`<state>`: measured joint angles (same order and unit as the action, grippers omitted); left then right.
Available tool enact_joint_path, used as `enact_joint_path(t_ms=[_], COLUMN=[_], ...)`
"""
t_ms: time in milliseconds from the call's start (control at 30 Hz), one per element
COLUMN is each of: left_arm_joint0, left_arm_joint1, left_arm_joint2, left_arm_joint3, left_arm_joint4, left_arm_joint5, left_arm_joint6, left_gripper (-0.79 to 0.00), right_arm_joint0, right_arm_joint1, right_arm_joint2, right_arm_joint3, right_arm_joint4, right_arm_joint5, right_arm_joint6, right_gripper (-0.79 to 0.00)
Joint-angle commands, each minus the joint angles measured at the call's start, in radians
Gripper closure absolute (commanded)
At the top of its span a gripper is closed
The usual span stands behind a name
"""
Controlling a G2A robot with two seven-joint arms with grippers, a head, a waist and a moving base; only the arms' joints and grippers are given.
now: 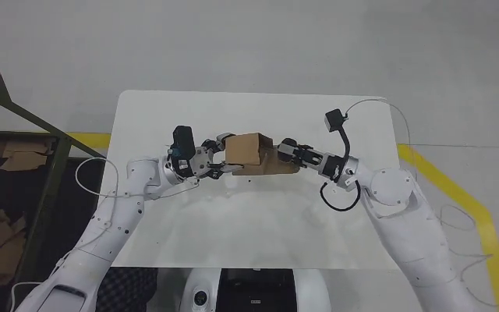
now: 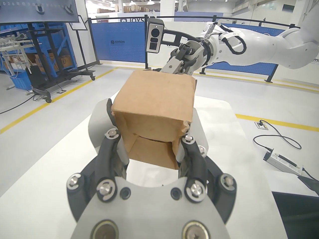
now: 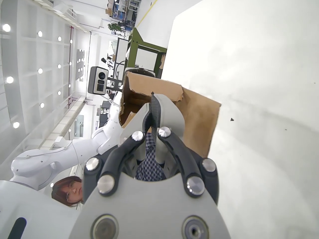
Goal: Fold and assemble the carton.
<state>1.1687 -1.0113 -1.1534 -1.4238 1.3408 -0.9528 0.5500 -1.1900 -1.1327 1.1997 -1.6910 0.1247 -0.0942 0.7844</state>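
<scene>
The brown carton (image 1: 249,151) is held between both arms over the middle of the white table (image 1: 234,226). My left gripper (image 2: 152,119) is shut on the carton (image 2: 154,100), one finger against each side wall of its near end. That end is open, with a flap folded partway inside. My right gripper (image 3: 152,100) is at the opposite end of the carton (image 3: 199,115), fingers shut with the pads together. No cardboard shows between them. In the top view the left gripper (image 1: 221,161) and right gripper (image 1: 285,150) flank the carton.
A dark bin with flat cardboard (image 1: 23,160) stands off the table's left side. A power adapter with its cable (image 2: 284,162) lies on the floor beside the table. Bare table surface stretches in front of and behind the carton.
</scene>
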Motion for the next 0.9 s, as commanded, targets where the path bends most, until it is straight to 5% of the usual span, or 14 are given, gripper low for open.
enact_joint_path(t_ms=[0, 667, 867], left_arm_joint0=[0.001, 0.001, 0.0], left_arm_joint1=[0.0, -0.003, -0.003], left_arm_joint2=[0.0, 0.004, 0.001], left_arm_joint3=[-0.002, -0.004, 0.002], left_arm_joint4=[0.001, 0.01, 0.01], left_arm_joint5=[-0.001, -0.012, -0.011], left_arm_joint6=[0.002, 0.011, 0.009], left_gripper=[-0.406, -0.431, -0.437], right_arm_joint0=[0.003, 0.11, 0.082], right_arm_joint1=[0.0, -0.026, -0.017], right_arm_joint2=[0.005, -0.132, -0.073], right_arm_joint3=[0.002, 0.049, 0.022], right_arm_joint4=[0.004, -0.026, -0.036], right_arm_joint5=[0.004, -0.002, -0.01], right_arm_joint6=[-0.008, 0.012, -0.027], right_gripper=[0.0, 0.0, 0.0])
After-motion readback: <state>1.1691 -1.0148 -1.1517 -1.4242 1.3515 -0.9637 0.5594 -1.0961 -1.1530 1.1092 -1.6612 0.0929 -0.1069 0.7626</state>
